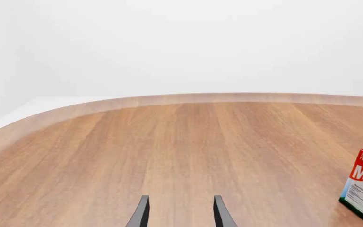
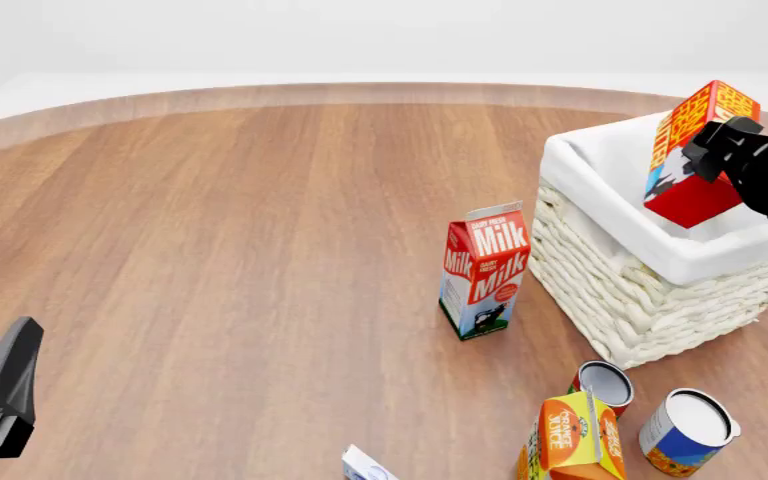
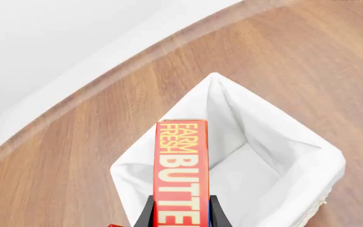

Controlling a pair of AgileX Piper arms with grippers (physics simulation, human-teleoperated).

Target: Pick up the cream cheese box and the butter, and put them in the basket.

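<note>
Right gripper (image 2: 707, 152) had the butter (image 2: 695, 150) clamped across its narrow faces over the basket (image 2: 624, 300); looked stiff, light, maybe slippery. Left gripper (image 1: 180, 213) hung open, empty.

The butter (image 2: 688, 150), a red-orange box with yellow "FARM FRESH BUTTER" lettering, hangs tilted above the open basket (image 2: 624, 290), clamped between the right tool's (image 2: 715, 150) fingers (its lower end is still clear of the liner). The basket, square cream-white wicker with a white cloth folded over its rim, stands on the wooden surface (image 2: 224, 250) at the right. A small white box corner with blue markings, probably the cream cheese box (image 2: 364, 466), shows at the near edge.
</note>
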